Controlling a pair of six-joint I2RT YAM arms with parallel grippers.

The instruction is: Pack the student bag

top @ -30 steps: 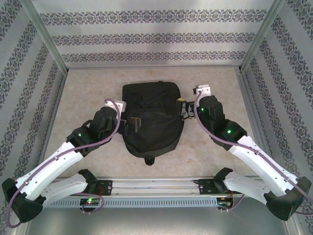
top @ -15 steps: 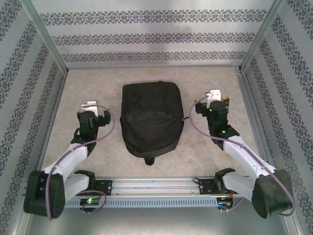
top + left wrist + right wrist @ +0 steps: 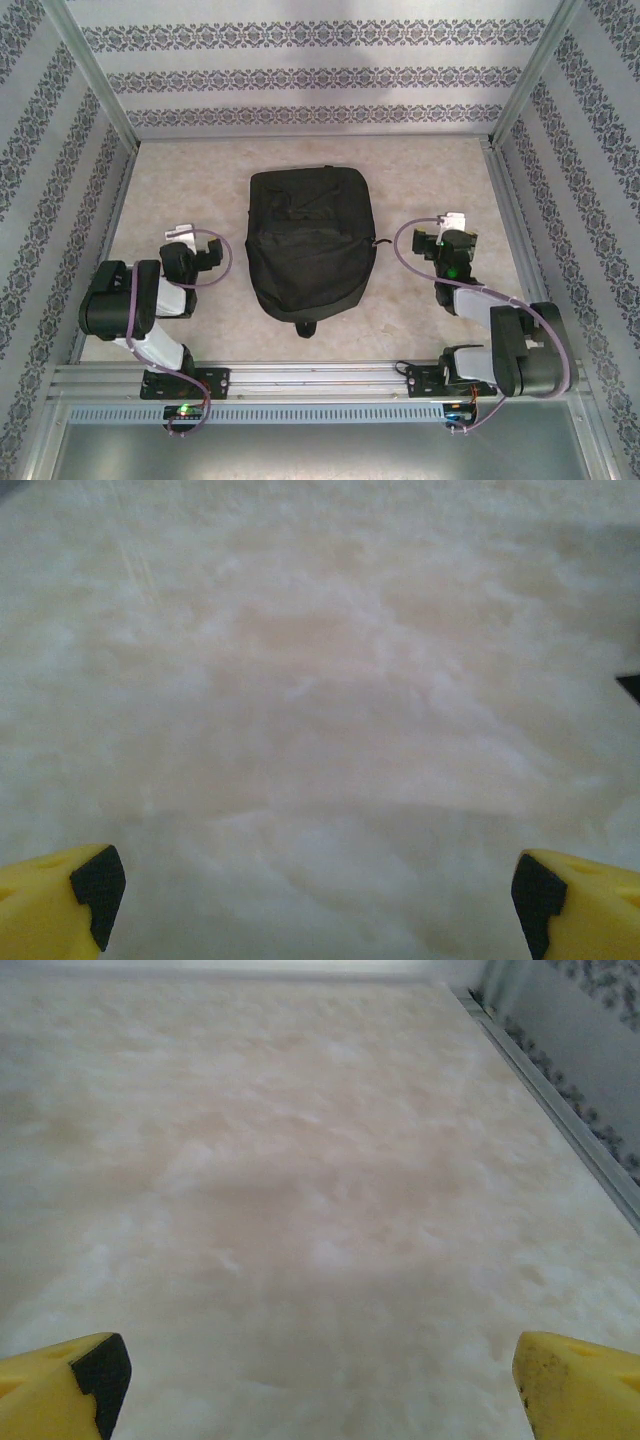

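The student bag (image 3: 310, 240), a large black fabric backpack, lies flat in the middle of the table with its small loop toward the arms. My left gripper (image 3: 188, 245) sits folded back to the bag's left, apart from it. In the left wrist view my left gripper (image 3: 318, 905) is open, its yellow fingertips (image 3: 60, 900) wide apart over bare table, and a dark sliver (image 3: 630, 685) shows at the right edge. My right gripper (image 3: 450, 238) rests to the bag's right, clear of it. In the right wrist view my right gripper (image 3: 315, 1385) is open with nothing between its fingers.
Patterned walls enclose the table on three sides. A metal rail (image 3: 560, 1110) runs along the right wall, and another metal rail (image 3: 310, 378) crosses the near edge by the arm bases. Pale marbled tabletop (image 3: 310, 155) lies beyond the bag.
Both arms have drawn back from the bag's sides and folded down toward their bases. The bag now lies flat and untouched.
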